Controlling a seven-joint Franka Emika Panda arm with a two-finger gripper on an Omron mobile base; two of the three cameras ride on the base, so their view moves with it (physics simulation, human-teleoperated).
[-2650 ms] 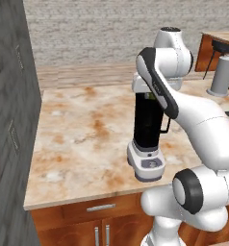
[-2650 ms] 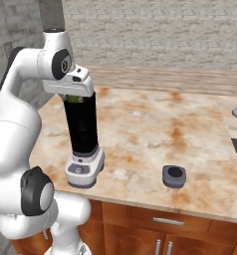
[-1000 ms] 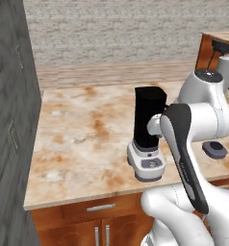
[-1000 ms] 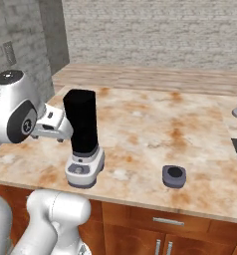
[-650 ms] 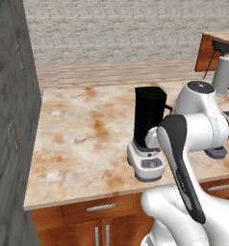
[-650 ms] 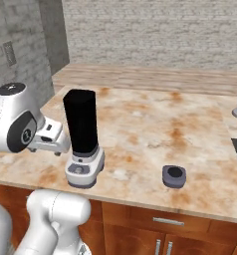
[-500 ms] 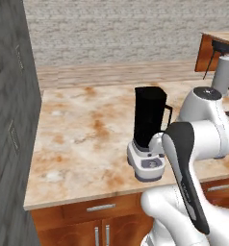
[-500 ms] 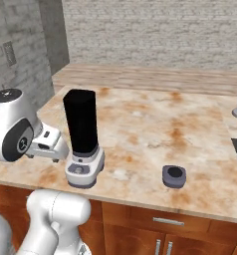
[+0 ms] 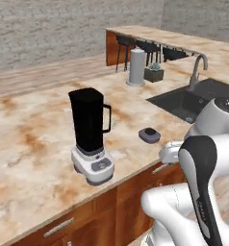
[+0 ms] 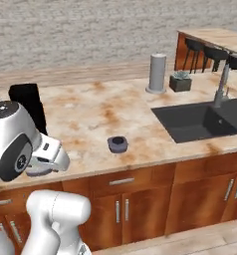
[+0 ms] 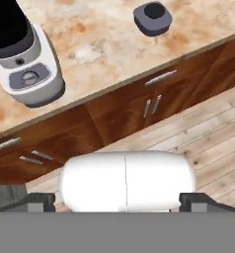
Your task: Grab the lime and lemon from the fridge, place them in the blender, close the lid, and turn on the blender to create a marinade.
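We note the small dark grey round lid (image 11: 152, 18) on the marble counter (image 11: 99, 44) near its front edge, beside the black-jarred blender (image 11: 21, 54); gripper (image 11: 120, 201) held low off that edge, wide open, empty.

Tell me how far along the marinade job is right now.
Fruit-loading can't be confirmed: the blender jar is opaque black. Its top is uncovered; the lid lies on the counter to its right. The hand is open and empty, off the counter's edge. Left: fit lid, press the front button.
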